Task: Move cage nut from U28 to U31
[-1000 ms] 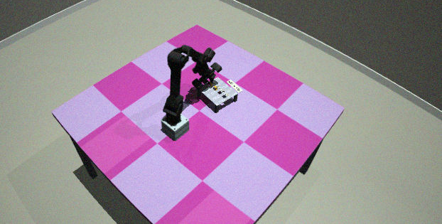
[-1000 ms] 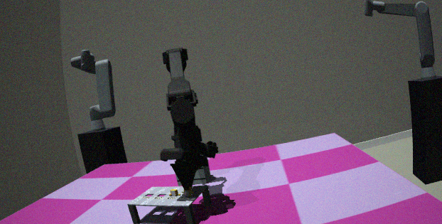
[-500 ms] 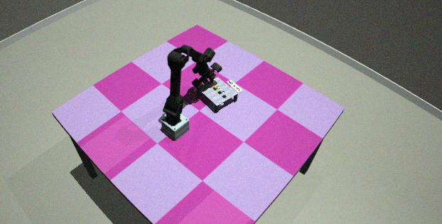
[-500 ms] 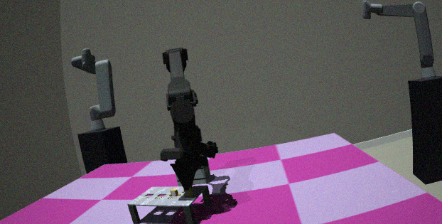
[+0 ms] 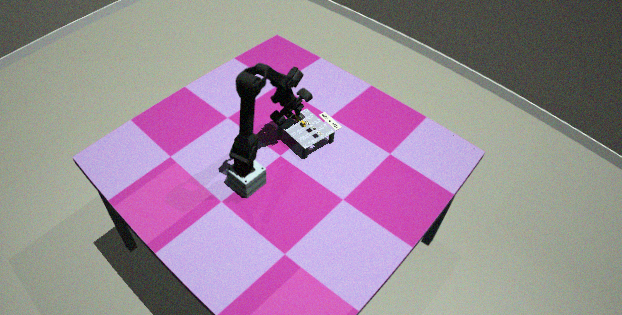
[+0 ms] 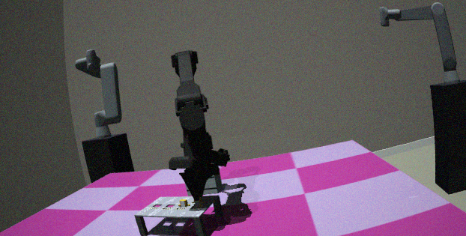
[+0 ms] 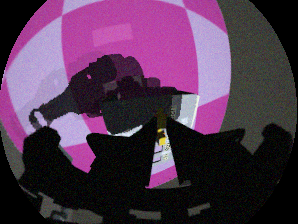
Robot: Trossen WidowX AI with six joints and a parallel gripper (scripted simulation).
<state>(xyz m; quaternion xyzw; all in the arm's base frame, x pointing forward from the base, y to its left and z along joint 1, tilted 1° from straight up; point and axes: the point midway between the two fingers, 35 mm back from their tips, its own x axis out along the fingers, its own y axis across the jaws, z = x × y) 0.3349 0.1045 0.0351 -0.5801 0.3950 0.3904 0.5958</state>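
Gripper [image 5: 296,117] [image 6: 198,199] [image 7: 161,119]: pointing down over one end of the rail plate, its fingers clamped on a yellow cage nut [image 5: 297,116] [image 6: 200,201] [image 7: 161,120].
Cage nut: between the fingertips, at the rail's near-gripper end; we cannot tell whether it is seated or just above its hole.
Rail plate [image 5: 300,140] [image 6: 150,212] [image 7: 189,107]: raised on legs above the checkered table [image 5: 380,165] [image 6: 337,187] [image 7: 130,30], presumably leaving room for spring wings underneath.
Other nut [image 5: 303,123] [image 6: 183,202] [image 7: 162,141]: beside the gripped one, upright in the row; we judge the narrow grip helps us avoid it.
Empty holes [image 5: 309,129] [image 6: 170,205] [image 7: 157,149]: two, beyond the other nut; the farther is probably U31, though we cannot read the markings.
Nut's direction: apparently upright; its long axis and wings are too small and hidden for us to tell.
Next move: we likely need a straight lift, then a square approach.
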